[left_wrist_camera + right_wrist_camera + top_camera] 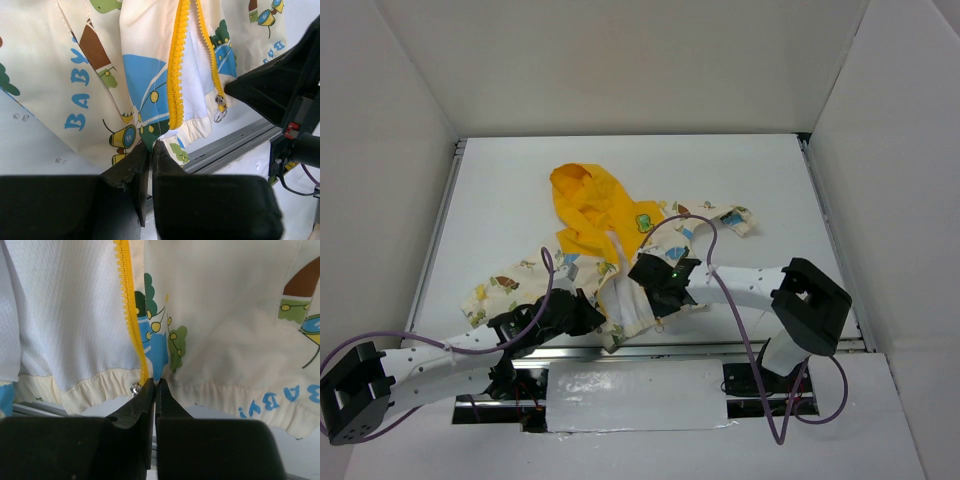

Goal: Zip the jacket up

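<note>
The jacket [620, 235] lies open on the white table, yellow hood [582, 195] toward the back, hem toward me. My left gripper [598, 320] is shut on the hem of one front panel, as the left wrist view shows [151, 145]. There the yellow zipper [175, 75] hangs unjoined in two tooth rows, with the metal pull [220, 106] at the bottom of the right row. My right gripper [655, 292] is shut on the hem of the other panel, right beside the zipper's bottom end [155, 381]. The metal slider [134, 388] shows just left of its fingers.
A grey metal rail [720, 350] runs along the table's near edge, also in the left wrist view [235, 145]. White walls close in the back and both sides. Purple cables [720, 260] loop over both arms. The two grippers sit close together at the hem.
</note>
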`<act>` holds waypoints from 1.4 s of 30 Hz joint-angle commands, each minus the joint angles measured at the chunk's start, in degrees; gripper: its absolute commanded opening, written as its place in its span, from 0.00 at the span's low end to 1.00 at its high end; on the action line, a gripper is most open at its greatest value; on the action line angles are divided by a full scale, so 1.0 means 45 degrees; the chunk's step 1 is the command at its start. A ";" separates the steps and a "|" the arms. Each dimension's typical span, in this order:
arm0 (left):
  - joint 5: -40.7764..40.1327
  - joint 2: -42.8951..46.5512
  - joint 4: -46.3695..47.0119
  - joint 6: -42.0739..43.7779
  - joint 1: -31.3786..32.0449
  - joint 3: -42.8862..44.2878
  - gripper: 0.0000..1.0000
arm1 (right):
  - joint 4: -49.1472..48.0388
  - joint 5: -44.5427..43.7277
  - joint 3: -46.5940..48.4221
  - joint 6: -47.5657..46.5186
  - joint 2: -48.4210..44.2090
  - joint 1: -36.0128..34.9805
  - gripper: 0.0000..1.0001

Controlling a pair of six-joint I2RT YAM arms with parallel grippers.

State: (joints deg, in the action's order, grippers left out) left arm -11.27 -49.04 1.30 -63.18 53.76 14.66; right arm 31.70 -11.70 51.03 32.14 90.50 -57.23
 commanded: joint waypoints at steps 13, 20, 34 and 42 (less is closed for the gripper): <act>-0.0485 -0.0627 0.2419 0.1186 -0.0481 0.1527 0.00 | -0.6101 0.1974 -0.2058 -0.0266 -0.5888 0.0120 0.00; 0.0177 0.0679 0.5937 0.2925 -0.0774 0.0787 0.00 | -1.0758 0.5415 -0.4601 -0.1554 -0.8255 0.1097 0.00; 0.1996 0.1404 0.8714 0.3337 -0.0813 -0.0893 0.00 | -1.1810 0.4401 -0.5166 -0.2319 -0.7825 0.0551 0.00; 0.2718 0.1893 0.8948 0.3337 -0.0833 -0.1225 0.00 | -1.2687 0.3205 -0.5849 -0.1186 -0.7708 0.0570 0.00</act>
State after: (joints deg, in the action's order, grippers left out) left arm -2.17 -41.69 35.24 -49.43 50.26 9.93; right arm -19.75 5.32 26.48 25.17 56.69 -54.39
